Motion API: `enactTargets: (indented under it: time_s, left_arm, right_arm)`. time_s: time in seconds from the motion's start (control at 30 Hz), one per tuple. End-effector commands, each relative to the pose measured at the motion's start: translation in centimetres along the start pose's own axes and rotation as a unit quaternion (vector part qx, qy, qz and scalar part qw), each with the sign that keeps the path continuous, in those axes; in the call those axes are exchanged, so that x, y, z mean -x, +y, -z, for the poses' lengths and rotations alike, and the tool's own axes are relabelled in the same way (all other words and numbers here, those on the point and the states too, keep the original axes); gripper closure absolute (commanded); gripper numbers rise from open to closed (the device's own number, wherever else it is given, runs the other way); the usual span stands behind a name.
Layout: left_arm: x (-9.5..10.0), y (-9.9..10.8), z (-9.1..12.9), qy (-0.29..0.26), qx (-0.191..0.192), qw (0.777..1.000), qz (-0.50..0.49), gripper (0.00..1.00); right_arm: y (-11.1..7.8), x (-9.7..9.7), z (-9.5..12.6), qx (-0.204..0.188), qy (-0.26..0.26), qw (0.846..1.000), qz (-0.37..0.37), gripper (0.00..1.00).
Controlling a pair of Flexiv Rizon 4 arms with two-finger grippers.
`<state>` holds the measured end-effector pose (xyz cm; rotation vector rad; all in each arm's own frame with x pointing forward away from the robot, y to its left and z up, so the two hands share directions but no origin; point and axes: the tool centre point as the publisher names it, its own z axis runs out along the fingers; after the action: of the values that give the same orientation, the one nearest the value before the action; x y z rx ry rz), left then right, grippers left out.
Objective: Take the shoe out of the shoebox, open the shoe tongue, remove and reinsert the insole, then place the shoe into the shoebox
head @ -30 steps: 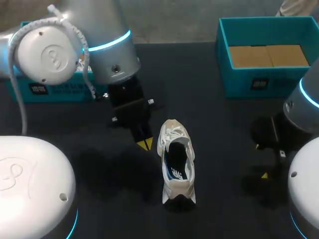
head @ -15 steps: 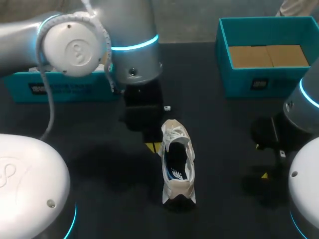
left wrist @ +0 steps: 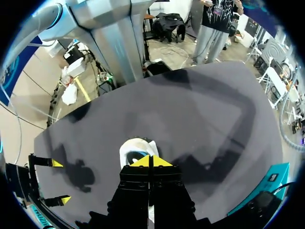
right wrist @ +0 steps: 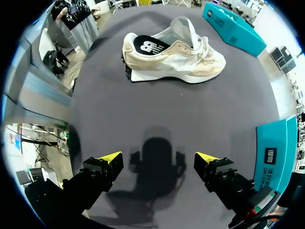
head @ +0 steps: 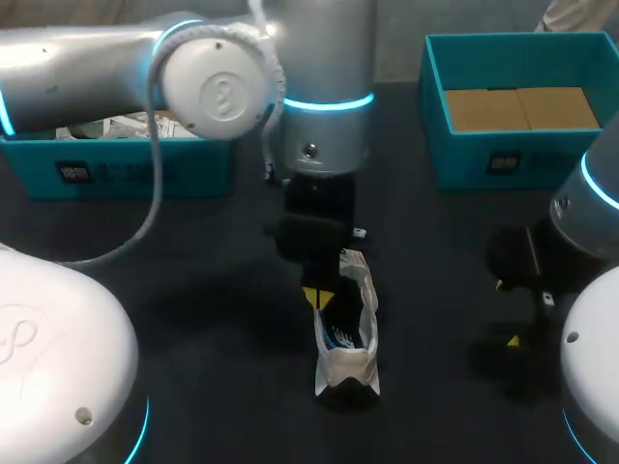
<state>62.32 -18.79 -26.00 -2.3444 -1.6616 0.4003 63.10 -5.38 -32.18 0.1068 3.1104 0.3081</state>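
A white and cream shoe [head: 348, 333] lies on the black table, toe pointing away, its dark insole showing. My left gripper [head: 316, 297] hangs over the shoe's laces and tongue, hiding the toe; its yellow tips are pressed together with nothing between them. In the left wrist view the shut gripper [left wrist: 148, 161] has the shoe's [left wrist: 136, 149] opening just beyond its tips. My right gripper [head: 507, 312] stands open near the table's right side, well apart from the shoe. From the right wrist, the shoe [right wrist: 174, 50] lies side-on ahead of the open right gripper [right wrist: 157, 157].
A teal shoebox [head: 430, 87] with brown cardboard inside stands at the back right. Another teal box [head: 116, 172] holding white paper stands at the back left, partly behind my left arm. Bare table lies between the shoe and the right gripper.
My left arm has swung to the right, from beside the shoe's toe to above its laces, still shut. The shoe and right arm have not moved.
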Motion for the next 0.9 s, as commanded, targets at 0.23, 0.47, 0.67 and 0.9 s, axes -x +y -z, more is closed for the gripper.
enactTargets:
  time_s: [0.23,0.47,0.67,0.9]
  left_arm:
    - [0.7,0.6,-0.9,0.057,-0.009,0.998,0.011,1.0]
    - [0.3,1.0,-3.3,0.059,-0.026,0.998,0.023,1.0]
    - [-0.4,1.0,-4.7,0.052,-0.017,0.998,0.038,1.0]
    - [-0.5,1.2,-6.2,0.042,-0.009,0.997,0.056,1.0]
  right_arm:
    - [0.0,-0.2,0.0,-0.001,-0.001,1.0,0.0,0.0]
    - [0.0,-0.2,0.0,-0.001,-0.001,1.0,0.0,0.0]
    - [0.0,-0.2,0.0,-0.001,-0.001,1.0,0.0,0.0]
    - [0.0,-0.2,0.0,-0.001,-0.001,1.0,0.0,0.0]
